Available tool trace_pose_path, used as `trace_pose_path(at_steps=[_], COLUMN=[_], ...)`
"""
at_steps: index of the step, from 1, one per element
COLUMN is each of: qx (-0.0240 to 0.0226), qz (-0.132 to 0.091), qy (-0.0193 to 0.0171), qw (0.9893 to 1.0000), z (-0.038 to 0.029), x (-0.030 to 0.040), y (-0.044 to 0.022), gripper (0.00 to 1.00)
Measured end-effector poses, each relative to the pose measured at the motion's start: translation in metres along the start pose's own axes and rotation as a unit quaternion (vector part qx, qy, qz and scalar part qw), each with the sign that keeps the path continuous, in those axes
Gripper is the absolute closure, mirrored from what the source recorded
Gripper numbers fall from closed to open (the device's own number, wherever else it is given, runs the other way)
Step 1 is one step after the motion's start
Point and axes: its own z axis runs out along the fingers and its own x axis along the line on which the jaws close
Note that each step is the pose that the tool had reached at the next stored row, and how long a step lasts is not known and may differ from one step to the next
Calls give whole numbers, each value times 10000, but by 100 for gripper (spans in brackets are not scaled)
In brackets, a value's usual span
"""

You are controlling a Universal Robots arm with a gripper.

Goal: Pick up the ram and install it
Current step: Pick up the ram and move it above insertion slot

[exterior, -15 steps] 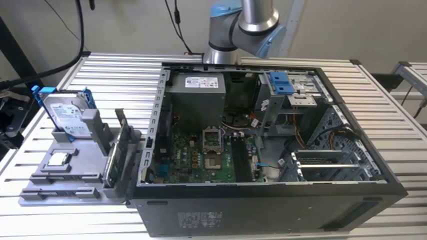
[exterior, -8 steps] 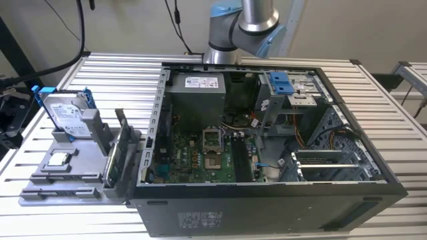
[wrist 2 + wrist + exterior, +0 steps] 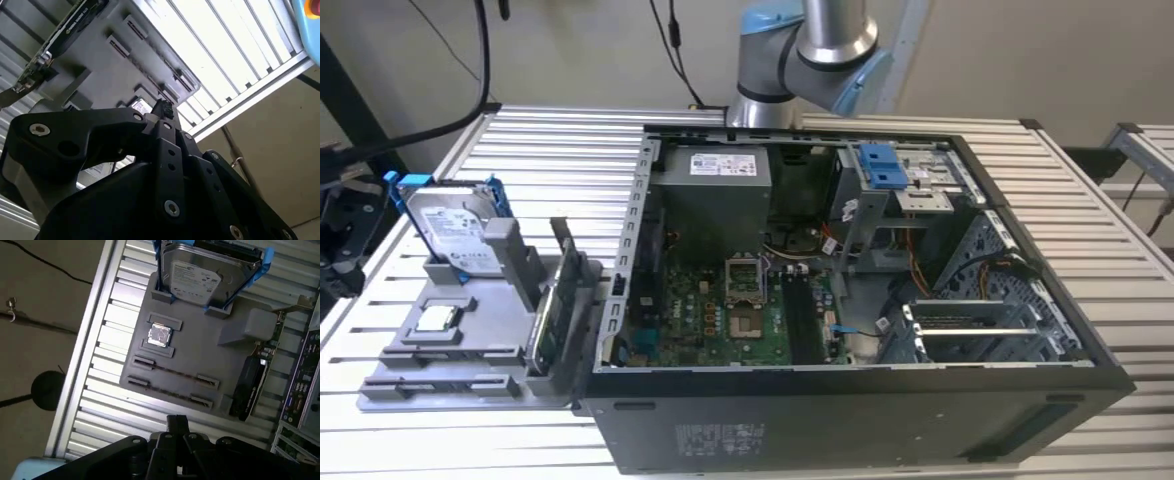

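Holder tray [image 3: 487, 315]: gray, lying on the slatted table [image 3: 560, 150] at the exterior view's left.
Hard drive [image 3: 454, 232]: silver, in a blue frame, standing upright at the tray's far end.
Processor chip [image 3: 438, 318]: flat in a pocket mid-tray, between the hard drive and the ram.
The ram [image 3: 175, 371]: a thin dark stick held in clips across the tray, at the end opposite the hard drive.
Second stick [image 3: 167, 391]: parallel, just beside the ram, nearer the tray's edge.
Graphics card [image 3: 544, 338]: on edge along the tray's side that faces the case.
Computer case [image 3: 854, 420]: open, just beside the tray, motherboard [image 3: 720, 310] exposed.
Arm [image 3: 807, 40]: reaching in from the exterior view's left edge, the gripper held above the tray.
Gripper [image 3: 176, 422]: seen in both wrist views, clear of the tray and touching nothing; the jaws are drawn together with nothing between them.
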Motion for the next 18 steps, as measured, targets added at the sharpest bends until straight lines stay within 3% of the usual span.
trace_pose_path(at_steps=[5,9,14,18], qx=[2,4,7,13], qz=[-366,-732,-1182,-1536], qy=[17,34,55,61], qw=[9993,9973,9930,9881], z=[0,0,0,0], x=[1,1,1,0], y=[1,1,1,0], gripper=[89,89,89,89])
